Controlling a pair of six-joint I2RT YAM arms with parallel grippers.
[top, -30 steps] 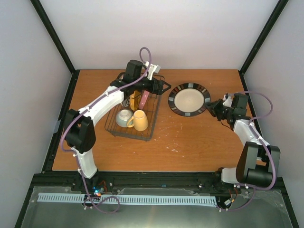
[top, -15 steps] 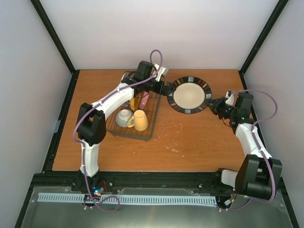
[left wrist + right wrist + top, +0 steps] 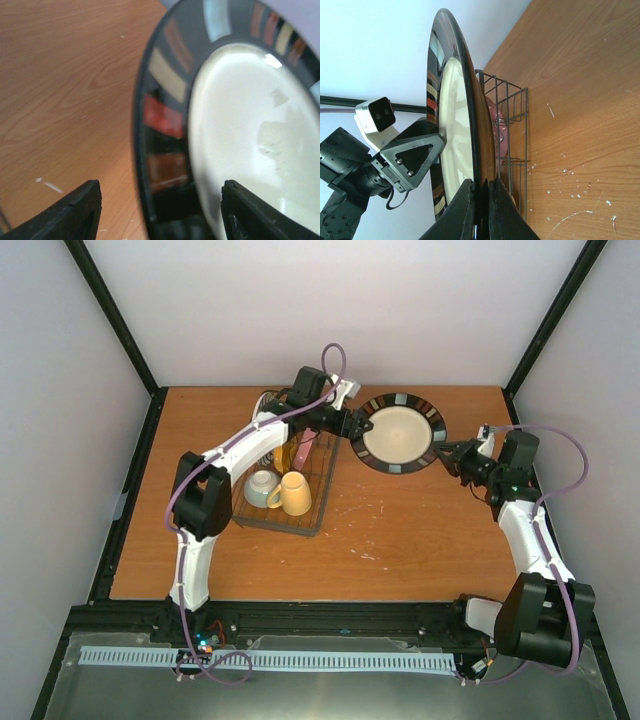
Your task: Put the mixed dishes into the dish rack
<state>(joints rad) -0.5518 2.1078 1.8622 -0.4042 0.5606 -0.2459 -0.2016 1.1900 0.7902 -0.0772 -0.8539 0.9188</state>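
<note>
The right gripper point(image 3: 452, 453) point(image 3: 480, 200) has its two fingers pinched tight on the rim of the dark-rimmed beige plate point(image 3: 400, 435) point(image 3: 452, 125). The plate stretches away from its fingertips, tilted up, with the cream face turned towards the overhead camera. The plate's lower edge is clear of the table.

At the plate's opposite rim is the left gripper point(image 3: 352, 428) point(image 3: 160, 210). Its fingers are spread wide, with the striped border of the plate point(image 3: 240, 125) between the tips, and it grips nothing.

Directly behind the left gripper, under its forearm, stands the dark wire dish rack point(image 3: 275, 525) point(image 3: 512, 130). A pink plate point(image 3: 303, 447) point(image 3: 500, 130) and an orange-yellow plate point(image 3: 287, 452) stand upright in the part nearest that gripper. A yellow mug point(image 3: 296, 494) and a pale blue-green bowl point(image 3: 260, 487) sit side by side at the end farther from it.

The wooden table point(image 3: 400, 530) is orange-brown with white scuffs below the plate. Pale walls point(image 3: 350, 310) enclose it, with black frame posts point(image 3: 110, 315) in the corners.
</note>
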